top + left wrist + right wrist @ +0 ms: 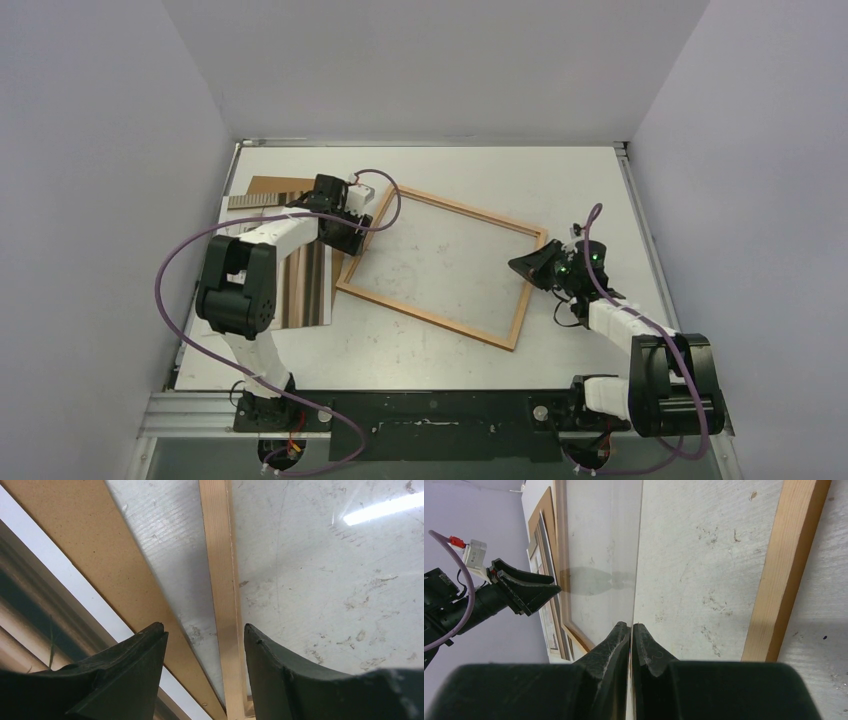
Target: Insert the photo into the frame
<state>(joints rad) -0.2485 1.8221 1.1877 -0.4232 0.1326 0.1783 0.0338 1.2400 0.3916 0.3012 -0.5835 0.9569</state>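
At the near-left of the worktop [600, 200] the photo [305, 285] is lying striped side up, and the left arm [275, 232] is reaching across it and hiding part of it. In the middle, the frame [785, 570] is lying flat and skewed, its left corner just beside the photo's right edge. A brown fibreboard sheet [75, 540] is showing beyond the photo, toward the far-left corner.

The left pincer [205, 632] is standing partly open, its fingers [125, 680] straddling the frame's left wooden strip; whether it is touching, I cannot tell. The right pincer [630, 626] is pinching tight on the edge of the clear pane [599, 540], inside the frame's right strip.

The white worktop is looking scuffed and smudged. Pale lilac walls [430, 60] are enclosing it on three sides.
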